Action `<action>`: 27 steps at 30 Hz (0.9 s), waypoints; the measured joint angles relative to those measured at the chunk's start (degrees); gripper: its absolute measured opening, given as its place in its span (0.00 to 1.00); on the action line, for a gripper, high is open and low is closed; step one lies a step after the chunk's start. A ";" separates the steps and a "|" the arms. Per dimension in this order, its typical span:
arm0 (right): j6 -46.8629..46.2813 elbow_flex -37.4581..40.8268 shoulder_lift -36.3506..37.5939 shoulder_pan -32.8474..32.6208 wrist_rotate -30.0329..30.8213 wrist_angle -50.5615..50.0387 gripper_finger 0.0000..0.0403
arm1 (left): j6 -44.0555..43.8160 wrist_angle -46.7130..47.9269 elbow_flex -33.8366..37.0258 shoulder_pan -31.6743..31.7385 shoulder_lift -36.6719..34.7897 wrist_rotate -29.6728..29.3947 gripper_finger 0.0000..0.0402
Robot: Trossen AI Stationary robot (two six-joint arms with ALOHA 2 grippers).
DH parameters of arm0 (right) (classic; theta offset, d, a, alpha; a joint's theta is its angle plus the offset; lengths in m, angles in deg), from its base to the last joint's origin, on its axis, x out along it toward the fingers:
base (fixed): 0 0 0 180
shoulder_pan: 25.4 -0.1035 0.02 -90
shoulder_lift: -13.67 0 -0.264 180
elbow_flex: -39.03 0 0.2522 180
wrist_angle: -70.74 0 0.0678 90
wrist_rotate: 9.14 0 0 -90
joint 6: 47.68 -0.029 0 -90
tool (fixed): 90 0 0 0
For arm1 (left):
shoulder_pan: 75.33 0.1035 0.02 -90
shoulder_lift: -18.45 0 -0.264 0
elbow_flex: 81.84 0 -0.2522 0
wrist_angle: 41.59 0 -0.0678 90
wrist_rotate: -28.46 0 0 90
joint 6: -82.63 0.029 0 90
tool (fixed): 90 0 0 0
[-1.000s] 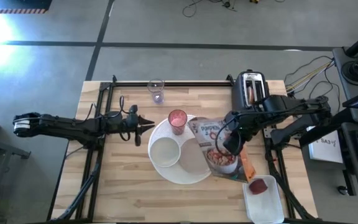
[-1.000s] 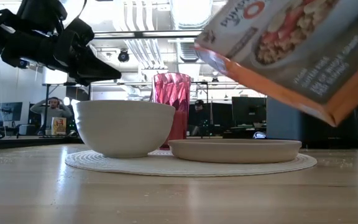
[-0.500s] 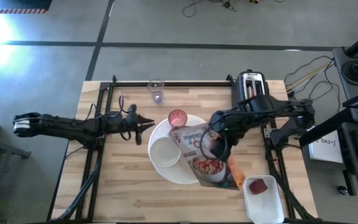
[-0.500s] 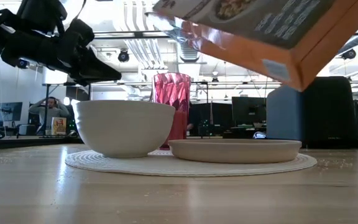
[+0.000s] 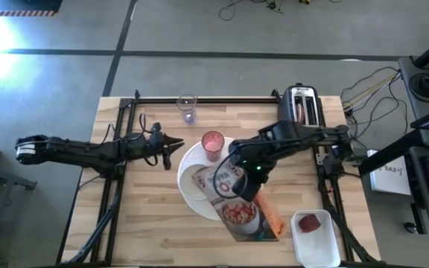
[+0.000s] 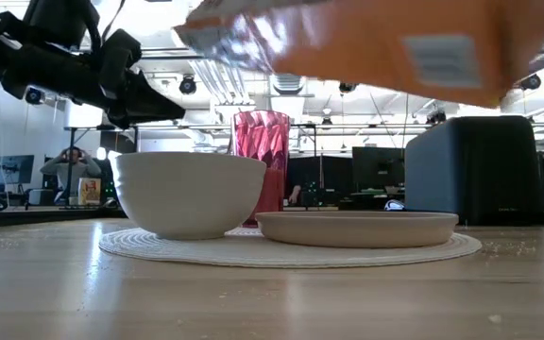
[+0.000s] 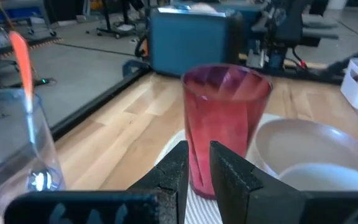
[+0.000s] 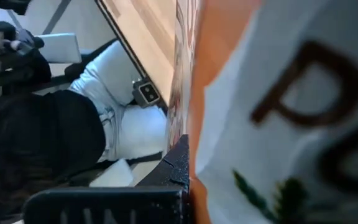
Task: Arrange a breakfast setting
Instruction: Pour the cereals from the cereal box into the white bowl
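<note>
Left gripper (image 5: 179,144) left of centre, nearly clenched, grasping nothing, just left of the placemat (image 5: 191,160). Bowl (image 6: 189,194), tumbler (image 5: 212,143) and plate (image 6: 357,228) on the placemat, mid-desk. Right gripper (image 5: 246,177) clenched on cereal box (image 5: 233,205), tilted above them.

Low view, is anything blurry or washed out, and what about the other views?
Low view: the cereal box is smeared with motion blur and bright ceiling lights glare behind it; the white bowl and pink tumbler stay sharp. Right wrist view: the box fills the right half, out of focus. High view: glare at the left edge.
</note>
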 joint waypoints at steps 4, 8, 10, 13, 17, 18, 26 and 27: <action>-0.51 0.00 -1.97 0.00 -2.71 -0.17 0.02 | 0.24 -0.25 -0.70 0.03 -1.71 -1.33 0.12; -1.66 0.00 -2.97 0.25 -3.12 -0.10 0.02 | 1.73 -0.52 -2.28 0.05 -3.57 -1.31 0.12; -2.82 -0.02 -3.34 0.65 -3.16 0.01 0.02 | 1.96 -0.28 -3.40 0.08 -4.37 -1.31 0.12; -5.85 -0.02 -3.69 1.46 -4.54 -0.16 0.02 | 2.23 0.74 -5.97 0.09 -5.76 -1.34 0.12; -8.92 -0.02 -4.99 2.80 -6.27 0.01 0.02 | 2.25 8.37 -11.30 0.10 -7.13 -1.42 0.12; -9.27 -0.04 -5.42 3.23 -6.87 0.17 0.02 | 2.25 11.01 -12.93 0.09 -7.32 -1.42 0.12; -10.93 -0.13 -8.13 6.24 -14.05 0.11 0.02 | 3.98 34.72 -19.91 0.12 -6.68 -3.88 0.12; -11.23 -0.15 -8.22 6.64 -14.89 0.05 0.02 | 3.94 35.32 -19.24 0.12 -6.72 -5.53 0.12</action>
